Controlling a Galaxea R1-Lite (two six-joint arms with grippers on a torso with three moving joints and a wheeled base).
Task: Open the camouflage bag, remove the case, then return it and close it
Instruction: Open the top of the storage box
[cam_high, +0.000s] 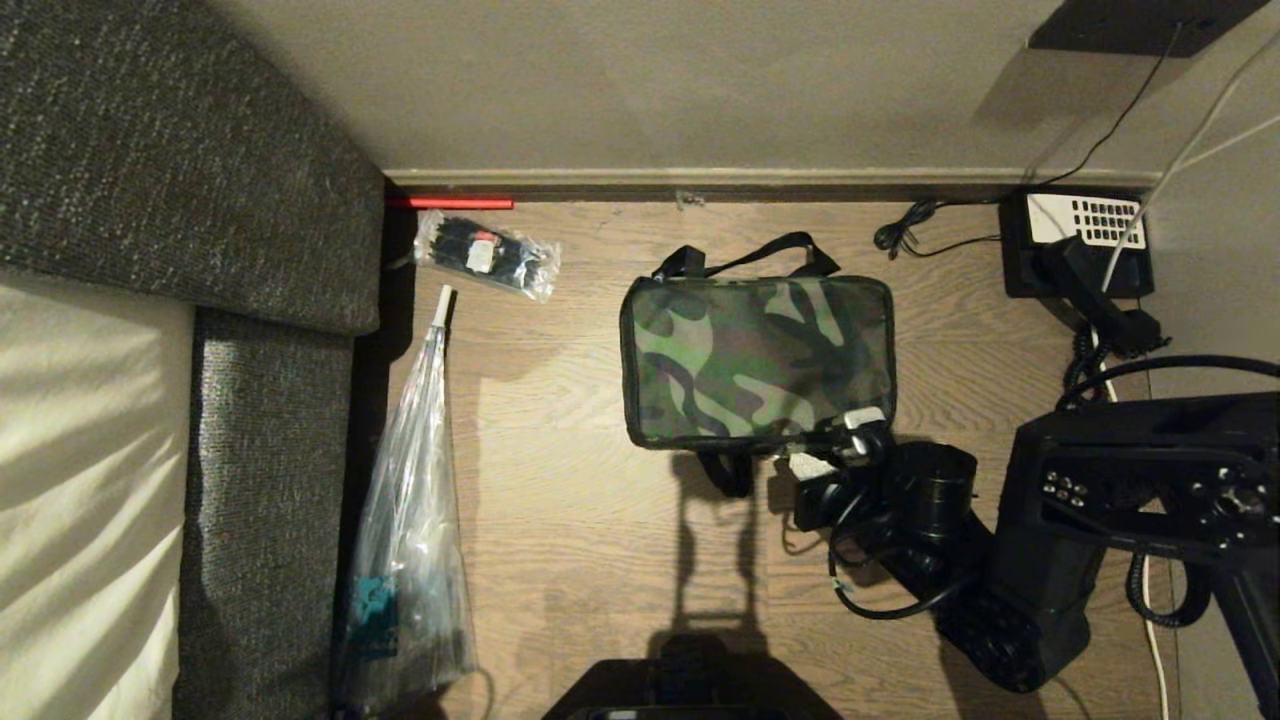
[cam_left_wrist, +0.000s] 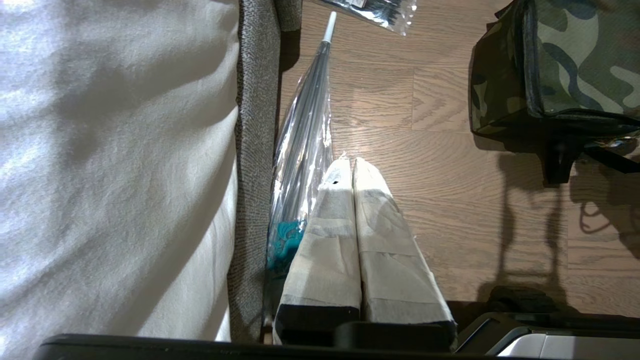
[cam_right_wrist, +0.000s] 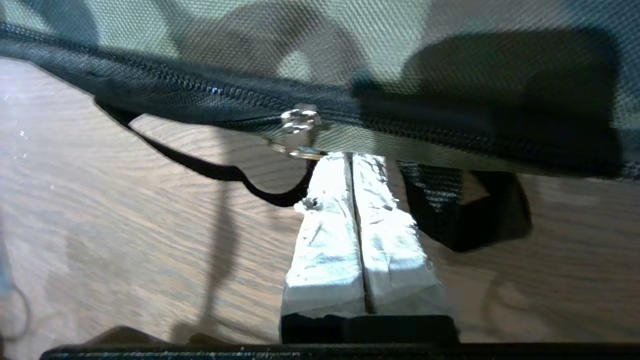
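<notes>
Head view: bag (cam_high: 757, 360) lies flat on the wood floor (cam_high: 560, 520), lid shut, long axis running left-right across the frame, handles at the far and near edges. Right gripper (cam_high: 835, 440) sits at the bag's near edge, toward its right corner, touching or nearly touching the seam; the arm reaches in from the right. Left arm not seen here. Sofa (cam_high: 180, 200) well to the left, a folded clear umbrella and a clear plastic packet (cam_high: 410, 540) beside it, telephone (cam_high: 1080, 245) at the far right by the wall. Case not visible, presumably inside the shut bag. Left wrist view: left gripper (cam_left_wrist: 350, 167) hangs over bare floor, taped fingers pressed together, holding nothing; bag (cam_left_wrist: 560, 65) well off to one side, so this arm is the farther one and looks parked. Right wrist view: right gripper (cam_right_wrist: 350, 162), fingers pressed together, tips right at the zipper pull (cam_right_wrist: 299, 131), a silvery tab on the black zipper line that runs along the bag's edge. Whether the tab's lower loop is actually nipped between the tips is hard to tell; it disappears right at them. Zipper looks closed along the visible run; its ends are cut off. Judgement: the opening step is barely begun, and the pull must travel along the zipper, parallel to the bag's long axis.
</notes>
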